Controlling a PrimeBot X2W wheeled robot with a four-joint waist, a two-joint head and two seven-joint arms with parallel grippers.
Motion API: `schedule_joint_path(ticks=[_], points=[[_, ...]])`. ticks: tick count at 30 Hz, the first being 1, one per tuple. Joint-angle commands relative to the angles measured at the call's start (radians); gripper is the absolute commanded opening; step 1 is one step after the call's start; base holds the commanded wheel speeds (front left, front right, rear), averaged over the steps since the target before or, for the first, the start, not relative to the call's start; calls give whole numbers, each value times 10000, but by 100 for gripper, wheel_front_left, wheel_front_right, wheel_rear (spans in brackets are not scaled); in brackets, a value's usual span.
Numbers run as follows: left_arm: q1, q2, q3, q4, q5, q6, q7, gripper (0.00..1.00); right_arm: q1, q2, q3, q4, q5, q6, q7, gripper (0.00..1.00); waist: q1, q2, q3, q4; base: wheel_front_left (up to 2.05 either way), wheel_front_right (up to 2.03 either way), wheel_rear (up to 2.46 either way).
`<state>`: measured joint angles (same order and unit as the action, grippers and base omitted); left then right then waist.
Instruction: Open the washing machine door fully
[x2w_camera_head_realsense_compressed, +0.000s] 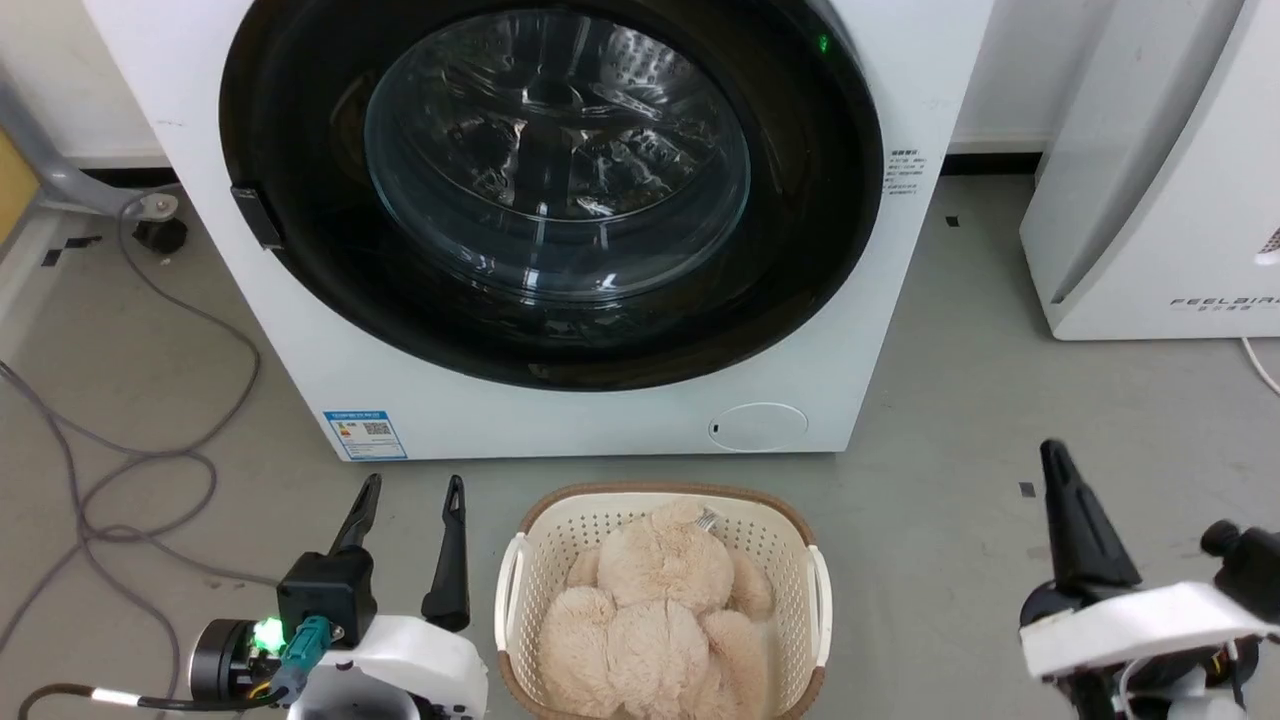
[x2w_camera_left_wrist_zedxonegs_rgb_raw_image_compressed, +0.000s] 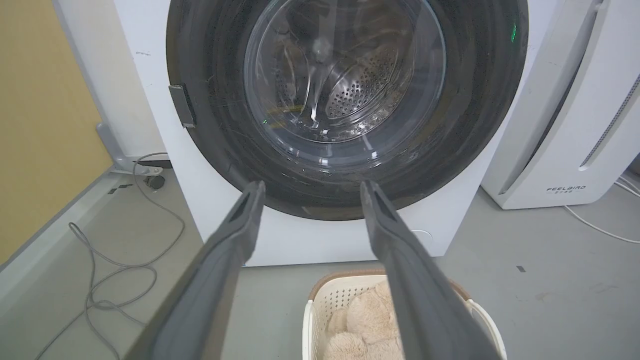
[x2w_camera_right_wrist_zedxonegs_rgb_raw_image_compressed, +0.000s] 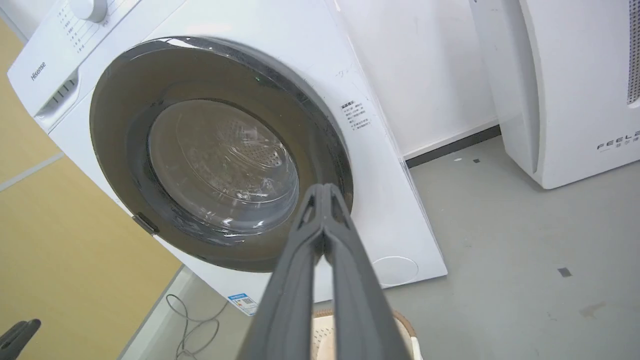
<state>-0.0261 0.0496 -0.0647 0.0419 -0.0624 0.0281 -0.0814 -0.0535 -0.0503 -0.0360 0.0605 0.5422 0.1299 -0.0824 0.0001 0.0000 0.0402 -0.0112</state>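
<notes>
Jaws of the left gripper (x2w_camera_head_realsense_compressed: 413, 484) stand wide apart w/ nothing btwn them. Jaws of the right gripper (x2w_camera_head_realsense_compressed: 1052, 452) are pressed together tip to tip, also holding nothing. Both grippers hang low over the grey floor (x2w_camera_head_realsense_compressed: 960, 400), short of the washing machine (x2w_camera_head_realsense_compressed: 560, 425) and touching nothing.

The washing machine door (x2w_camera_head_realsense_compressed: 555, 170) sits closed, flush w/ the white front. It has a glossy black rim all round, and the perforated steel drum shows thru the clear glass. A small dark handle tab (x2w_camera_head_realsense_compressed: 258, 216) sits on the rim's left edge, approx mid-height. A green light (x2w_camera_head_realsense_compressed: 823, 43) glows on the rim, upper right. A blue label (x2w_camera_head_realsense_compressed: 365, 434) is at the front's bottom left corner and a round white flap (x2w_camera_head_realsense_compressed: 758, 427) at bottom right.

In the left wrist view the spread fingertips frame the door's lower rim. In the right wrist view the closed tips overlap the door's right-hand rim, and the machine appears tilted, w/ a white knob (x2w_camera_right_wrist_zedxonegs_rgb_raw_image_compressed: 88, 7) on the control panel at top.

A basket (x2w_camera_head_realsense_compressed: 665, 493) stands on the floor just in front of the machine, btwn the two grippers and nearer the left one, w/ a beige plush toy (x2w_camera_head_realsense_compressed: 650, 590) inside. Grey cables (x2w_camera_head_realsense_compressed: 150, 450) loop over the floor to the left. A white appliance (x2w_camera_head_realsense_compressed: 1150, 200) lettered FEELBIRD stands to the machine's right, apart from it.
</notes>
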Motion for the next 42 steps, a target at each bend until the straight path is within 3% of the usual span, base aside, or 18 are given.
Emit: schedule_joint_path(ticks=[1,10,21,29,42], points=[[-159,12,-55,49,-52,59,-87,100,-221,0,-43,69,332,4,-85,0,0,0,29,-1,0,0,0],[-465,87,-180,-96,-71,187,-279,100,-1596,-117,-375,746,2318,4,-186,0,0,0,416,39,0,0,0],[-835,142,-397,-435,-135,309,-510,100,-3890,-992,-302,2412,4779,5,-222,0,0,0,962,120,0,0,0],[-1183,159,-631,-598,-203,352,-677,100,-6001,-1908,255,3908,6263,5,5,0,0,0,1475,259,0,0,0],[-1781,196,-1049,-640,-308,402,-949,100,-9618,-3090,2082,6324,8164,6,1557,0,-1,0,2274,428,0,0,0]])
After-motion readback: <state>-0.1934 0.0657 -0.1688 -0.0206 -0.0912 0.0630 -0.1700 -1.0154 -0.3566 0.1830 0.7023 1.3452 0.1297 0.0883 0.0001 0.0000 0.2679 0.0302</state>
